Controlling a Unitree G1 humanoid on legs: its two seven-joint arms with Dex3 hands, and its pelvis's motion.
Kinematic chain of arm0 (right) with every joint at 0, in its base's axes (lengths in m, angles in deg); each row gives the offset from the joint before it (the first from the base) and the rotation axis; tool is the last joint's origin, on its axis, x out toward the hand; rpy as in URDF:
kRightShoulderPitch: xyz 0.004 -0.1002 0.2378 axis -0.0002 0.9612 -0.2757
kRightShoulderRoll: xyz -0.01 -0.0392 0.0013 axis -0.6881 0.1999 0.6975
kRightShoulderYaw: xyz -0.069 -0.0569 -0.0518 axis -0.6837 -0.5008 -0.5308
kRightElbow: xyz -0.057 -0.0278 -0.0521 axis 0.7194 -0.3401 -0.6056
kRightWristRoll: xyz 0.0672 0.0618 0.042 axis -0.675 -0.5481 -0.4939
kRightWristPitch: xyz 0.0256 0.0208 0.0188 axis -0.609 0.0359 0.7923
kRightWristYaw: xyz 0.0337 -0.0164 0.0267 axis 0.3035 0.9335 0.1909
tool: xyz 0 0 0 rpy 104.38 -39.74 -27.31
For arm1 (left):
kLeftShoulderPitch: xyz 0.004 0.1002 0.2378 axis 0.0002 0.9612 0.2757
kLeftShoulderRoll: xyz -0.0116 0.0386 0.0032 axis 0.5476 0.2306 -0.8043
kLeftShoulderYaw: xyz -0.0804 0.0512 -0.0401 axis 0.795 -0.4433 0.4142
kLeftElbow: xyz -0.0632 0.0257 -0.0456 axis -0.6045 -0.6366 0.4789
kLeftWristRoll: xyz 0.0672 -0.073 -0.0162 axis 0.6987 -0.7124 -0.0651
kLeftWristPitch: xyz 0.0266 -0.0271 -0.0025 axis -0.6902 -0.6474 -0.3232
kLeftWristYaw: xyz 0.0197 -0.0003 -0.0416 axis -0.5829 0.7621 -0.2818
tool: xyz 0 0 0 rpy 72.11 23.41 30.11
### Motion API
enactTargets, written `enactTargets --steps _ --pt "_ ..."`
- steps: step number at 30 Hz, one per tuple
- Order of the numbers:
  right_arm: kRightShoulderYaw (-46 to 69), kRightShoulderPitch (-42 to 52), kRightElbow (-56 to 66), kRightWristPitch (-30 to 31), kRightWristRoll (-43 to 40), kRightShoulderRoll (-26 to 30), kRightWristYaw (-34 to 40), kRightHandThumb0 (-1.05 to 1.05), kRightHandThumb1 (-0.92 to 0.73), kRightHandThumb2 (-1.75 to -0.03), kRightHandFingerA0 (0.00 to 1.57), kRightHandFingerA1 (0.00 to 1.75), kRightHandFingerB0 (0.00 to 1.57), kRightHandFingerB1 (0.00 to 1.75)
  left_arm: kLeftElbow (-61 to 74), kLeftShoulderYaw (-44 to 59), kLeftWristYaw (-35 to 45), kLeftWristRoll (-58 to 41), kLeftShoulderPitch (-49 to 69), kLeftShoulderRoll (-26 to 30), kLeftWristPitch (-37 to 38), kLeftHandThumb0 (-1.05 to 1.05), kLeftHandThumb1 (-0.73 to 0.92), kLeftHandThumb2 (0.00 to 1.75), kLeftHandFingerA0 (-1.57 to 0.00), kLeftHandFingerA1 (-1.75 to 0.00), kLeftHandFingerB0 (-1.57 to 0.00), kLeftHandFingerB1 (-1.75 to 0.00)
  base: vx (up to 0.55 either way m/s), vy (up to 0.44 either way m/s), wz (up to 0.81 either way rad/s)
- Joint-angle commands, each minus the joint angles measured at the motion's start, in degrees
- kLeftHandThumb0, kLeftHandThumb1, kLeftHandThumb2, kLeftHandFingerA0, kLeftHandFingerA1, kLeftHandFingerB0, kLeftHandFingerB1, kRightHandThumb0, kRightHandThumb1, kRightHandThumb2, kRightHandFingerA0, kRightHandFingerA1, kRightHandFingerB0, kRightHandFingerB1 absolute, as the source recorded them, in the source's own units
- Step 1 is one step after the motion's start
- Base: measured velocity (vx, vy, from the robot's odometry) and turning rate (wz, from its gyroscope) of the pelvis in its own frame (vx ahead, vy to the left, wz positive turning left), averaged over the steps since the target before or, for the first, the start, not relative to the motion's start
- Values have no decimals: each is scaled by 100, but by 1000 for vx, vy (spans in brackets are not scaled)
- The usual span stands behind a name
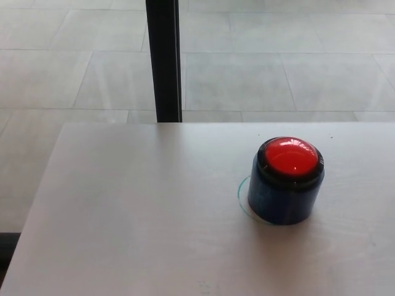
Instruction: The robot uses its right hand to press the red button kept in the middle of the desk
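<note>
1. The button [290, 158] is a red dome set in a black ring on a dark blue round base. It stands upright on the desk [136, 209], right of the picture's middle and nearer the far edge than the near one.

2. Neither hand shows in the head view, so whether the right hand is spread, pressed together or pinching anything cannot be told. Places can only be given by where that hand would enter: from the picture's right, which puts the button on its own side of the desk, an easy reach with no crossing over.

3. A thin teal ring [242, 198] is drawn on the desk around the base, showing at its left side. It looks like a mark for where the button belongs, and the base sits roughly within it.

4. The dome faces straight up, so a push from above should drive it down without tipping the base. Nothing stands beside it to hinder the approach.

5. A black post [164, 61] rises behind the far edge of the desk, well apart from the button and out of the likely path.

6. The dome looks raised; by my judgement the press is not yet begun.
</note>
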Motion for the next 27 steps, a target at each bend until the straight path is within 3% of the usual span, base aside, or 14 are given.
enactTargets --steps 1,3,5,7,8,9,11,14,16,18,20,21,26,27 --pt "-688 -504 57 137 -211 -379 -449 -24 -49 -139 106 175 66 174 -37 -46 -191 -82 -73 119 -203 -50 82 113 -36 -102 0 -52 0 0 0" --pt "-865 -703 -191 -25 -218 -553 -601 -28 -45 -135 103 175 67 171 1 -85 -137 -82 -48 126 -185 -47 82 114 -17 -108 0 -55 0 0 0" --pt "-1149 -923 -441 -141 -174 -842 -782 -28 -46 -133 101 175 66 170 34 -26 1 -176 -17 130 -119 -50 75 131 -18 -77 0 -63 0 0 0" --pt "-1264 -957 -517 -185 -120 -864 -803 -28 -46 -133 101 175 66 170 43 -98 32 -129 -28 137 -108 -50 75 131 -18 -77 0 -63 0 0 0" --pt "-1541 -1039 -533 -225 34 -1128 -697 -27 -48 -129 100 175 65 168 16 -102 -81 -122 -70 133 -148 -49 81 116 -11 -101 0 -58 0 0 0" --pt "-1630 -1071 -557 -217 27 -1238 -719 -25 -50 -126 99 175 67 168 -10 -137 -137 -87 -99 140 -162 -51 74 128 -27 -83 0 -64 0 0 0" --pt "-1884 -1084 -599 -249 146 -1377 -773 -30 -49 -126 98 175 67 166 -22 -138 -133 -114 -107 134 -164 -50 81 117 -34 -100 0 -55 0 0 0" --pt "-2353 -1036 -694 -450 405 -1793 -747 -30 -45 -130 101 175 72 159 -70 -118 -84 -145 -95 127 -67 -50 79 117 -11 -104 0 -49 0 0 0" --pt "-2648 -952 -827 -476 506 -2056 -869 -29 -44 -134 101 175 73 163 -62 -157 -108 -118 -104 138 -135 -51 74 128 -41 -91 0 -63 0 0 0" --pt "-2729 -930 -898 -518 541 -2108 -889 -29 -46 -133 101 175 71 168 -44 -142 -92 -151 -93 135 -154 -50 82 113 -22 -113 0 -60 0 0 0" --pt "-2893 -881 -1034 -501 629 -2247 -907 -31 -48 -128 103 175 73 165 -4 -130 -10 -185 -59 144 -176 -50 82 113 -26 -113 0 -57 0 0 0" --pt "-3057 -800 -1131 -432 695 -2350 -1005 -30 -50 -124 99 175 69 165 -60 -250 -57 -58 -64 136 -97 -52 75 127 -37 -88 0 -62 0 0 0" --pt "-3554 -565 -1173 -375 849 -2691 -1225 -34 -58 -113 102 175 73 167 -2 -157 -3 -232 -15 167 -129 -51 78 118 -11 -108 0 -47 0 0 0" --pt "-3586 -551 -1176 -354 852 -2740 -1225 -34 -62 -104 102 175 72 170 6 -108 15 -287 -12 160 -132 -54 80 115 -17 -93 0 -51 0 0 0"
